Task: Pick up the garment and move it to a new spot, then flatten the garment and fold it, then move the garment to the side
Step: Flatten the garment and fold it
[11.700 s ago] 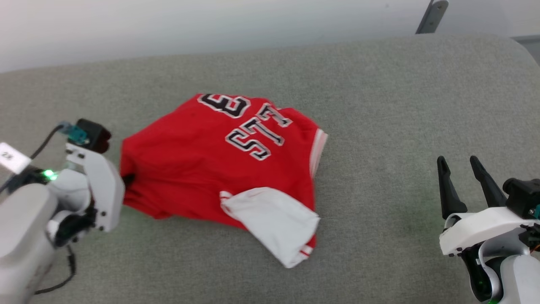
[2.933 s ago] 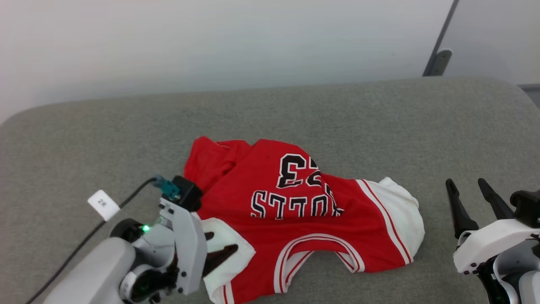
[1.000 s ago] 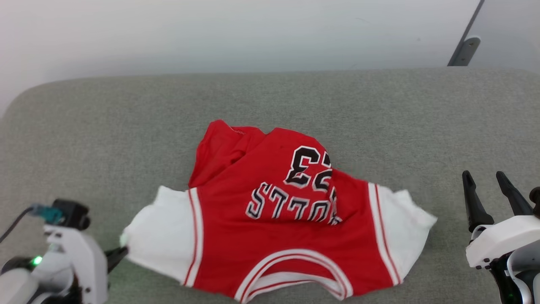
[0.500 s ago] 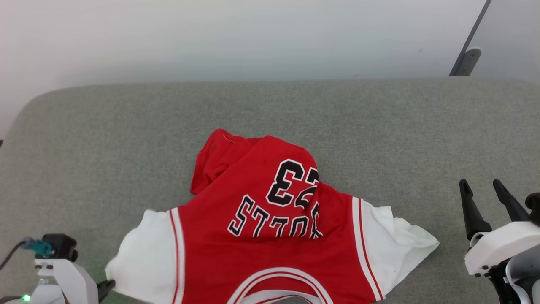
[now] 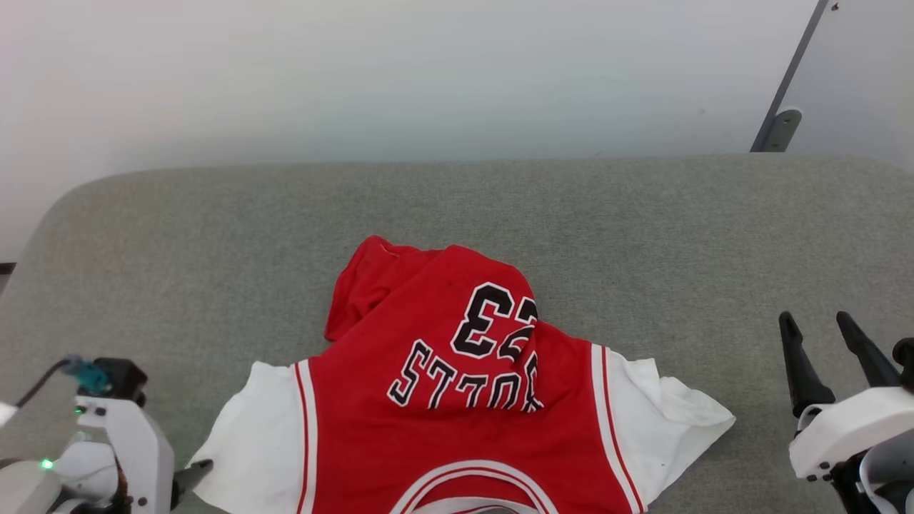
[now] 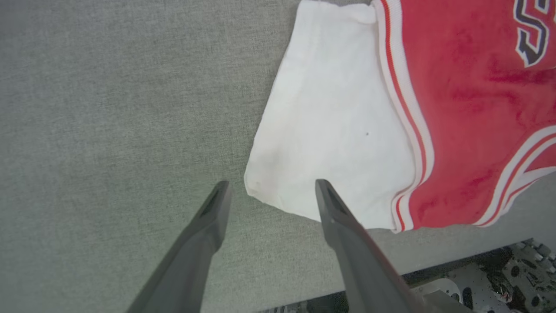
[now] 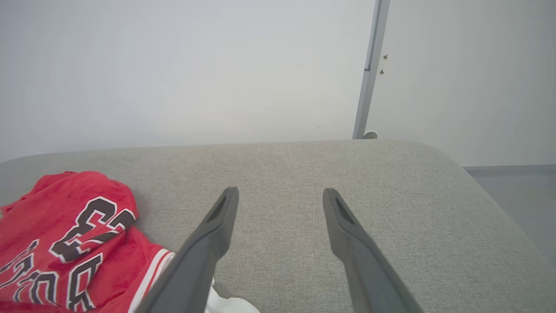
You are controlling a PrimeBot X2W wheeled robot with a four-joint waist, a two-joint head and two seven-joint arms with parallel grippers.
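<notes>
A counter (image 5: pixel 214 235) covered in grey woven fabric is seen, its far corners rounded. Behind it a plain white wall (image 5: pixel 357 71) is shown. A thin grey post (image 5: pixel 792 75) is set against the wall at the right, slanted in the head view and upright in the right wrist view. A small rounded bracket (image 5: pixel 778 127) is fixed at its foot, just behind the counter's far edge. Two small dark marks (image 7: pixel 383 64) are noted beside the post. Grey floor (image 7: pixel 525 195) is seen past the counter's right end.

Right tool (image 7: pixel 281 193) fingers spread, empty, over grey cushion (image 7: pixel 391 195); red garment (image 7: pixel 52 217) crumpled lower left.
</notes>
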